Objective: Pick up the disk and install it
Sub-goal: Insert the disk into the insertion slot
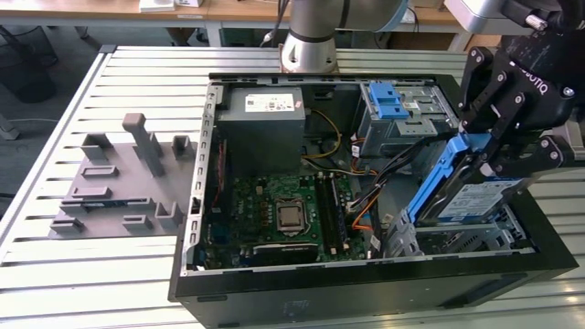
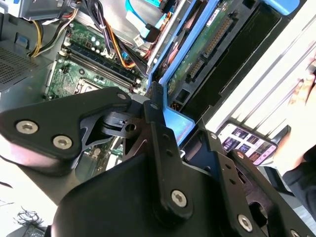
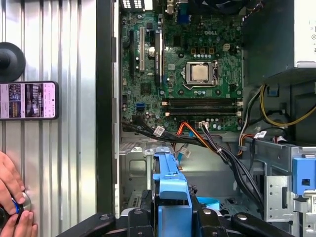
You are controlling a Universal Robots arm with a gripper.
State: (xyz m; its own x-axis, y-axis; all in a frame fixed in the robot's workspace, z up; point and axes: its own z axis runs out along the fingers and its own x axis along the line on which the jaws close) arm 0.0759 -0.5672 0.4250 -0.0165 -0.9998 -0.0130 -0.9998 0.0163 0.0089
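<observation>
At the exterior view's left, a grey plastic rack [image 1: 119, 185] of upright pegs and slots sits on the slatted metal tabletop [image 1: 55, 274], well apart from the work. Beside it an open black computer case [image 1: 366, 291] lies on its side with its inside showing. In the left part of the case the green circuit board [image 1: 274, 212] lies flat with its square processor bare, and behind it sits the grey power box [image 1: 260, 127] with a white sticker. The silver base of the arm [image 1: 306, 41] rises just behind the case. Further right, at the back, is a silver metal cage [image 1: 407, 113] with a blue latch. At the case's right end the disk [image 1: 475, 199] stands tilted on edge, with its blue frame toward the board and its white-and-blue label facing outward. Its lower end is down among the metal bays at that corner, and whether it is seated there cannot be told. The black jaws are part open around the disk's upper end, one on each side. In the first wrist view the disk's blue frame [image 3: 170, 197] shows between them. On the tabletop outside the case wall lie a phone [image 3: 28, 100] and, near it, a person's hand [image 3: 12, 197].
</observation>
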